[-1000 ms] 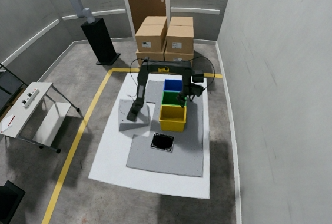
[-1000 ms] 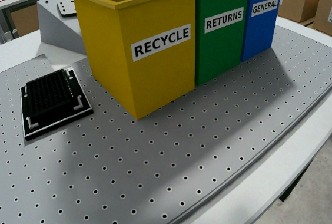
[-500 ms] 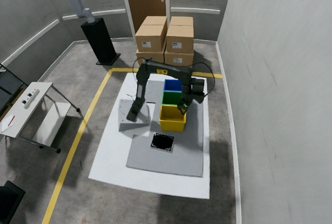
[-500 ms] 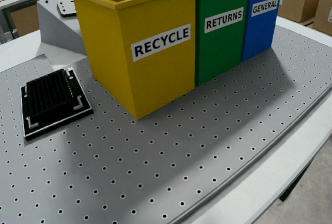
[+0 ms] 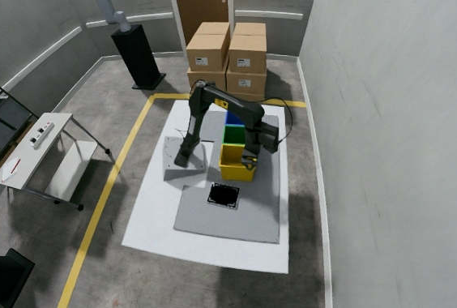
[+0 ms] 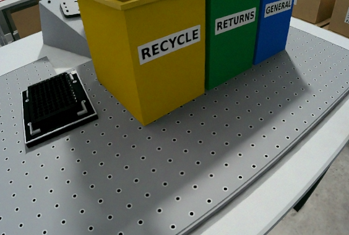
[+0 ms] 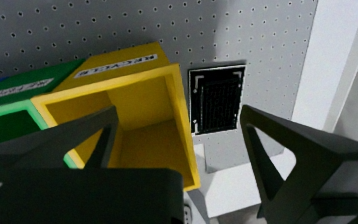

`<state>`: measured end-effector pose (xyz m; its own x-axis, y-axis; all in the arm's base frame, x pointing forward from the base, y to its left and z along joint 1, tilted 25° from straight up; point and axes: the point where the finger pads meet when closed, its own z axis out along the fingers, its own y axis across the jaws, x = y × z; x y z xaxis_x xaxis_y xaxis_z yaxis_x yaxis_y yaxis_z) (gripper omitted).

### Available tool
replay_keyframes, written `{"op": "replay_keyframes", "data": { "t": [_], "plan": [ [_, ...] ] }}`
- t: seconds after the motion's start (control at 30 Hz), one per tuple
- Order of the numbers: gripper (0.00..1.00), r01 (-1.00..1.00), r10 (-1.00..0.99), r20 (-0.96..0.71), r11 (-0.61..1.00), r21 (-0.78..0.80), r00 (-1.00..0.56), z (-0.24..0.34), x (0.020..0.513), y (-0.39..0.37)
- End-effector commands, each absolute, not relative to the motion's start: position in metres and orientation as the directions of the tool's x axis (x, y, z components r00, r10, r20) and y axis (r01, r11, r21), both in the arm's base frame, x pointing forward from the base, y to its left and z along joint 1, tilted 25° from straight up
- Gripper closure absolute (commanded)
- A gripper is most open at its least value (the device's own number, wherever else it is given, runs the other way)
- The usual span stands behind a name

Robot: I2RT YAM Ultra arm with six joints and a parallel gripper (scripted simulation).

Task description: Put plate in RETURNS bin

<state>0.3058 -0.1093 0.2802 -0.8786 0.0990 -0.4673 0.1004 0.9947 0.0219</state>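
The black 96-well plate [image 6: 52, 96] sits in the plate nest N1 [image 6: 58, 109] on the perforated board, left of the yellow bin. It also shows in the overhead view [image 5: 224, 194] and the wrist view [image 7: 218, 99]. Three bins stand upright in a row: yellow RECYCLE [image 6: 147, 52], green RETURNS [image 6: 231, 37], blue GENERAL [image 6: 272, 26]. My gripper [image 5: 249, 161] is open and empty, held high over the right rim of the yellow bin [image 5: 235, 162]. In the wrist view my fingers spread wide over the yellow bin [image 7: 127, 125], with the plate beyond them.
Cardboard boxes [image 5: 227, 57] are stacked behind the board. A black pedestal [image 5: 138, 54] stands at the back left. A white side table [image 5: 35, 150] is on the left. The arm's grey base block [image 5: 185, 158] sits left of the bins.
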Motion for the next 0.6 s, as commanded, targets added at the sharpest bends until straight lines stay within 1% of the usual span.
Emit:
{"op": "replay_keyframes", "data": {
  "t": [0.0,0.57],
  "plan": [
    [0.00,0.010,0.018,-0.472,1.000,0.018,-0.881,0.285,0.306,-0.117],
    [0.00,-0.002,0.019,-0.403,0.999,0.052,-0.915,0.254,0.271,-0.178]
  ]
}}
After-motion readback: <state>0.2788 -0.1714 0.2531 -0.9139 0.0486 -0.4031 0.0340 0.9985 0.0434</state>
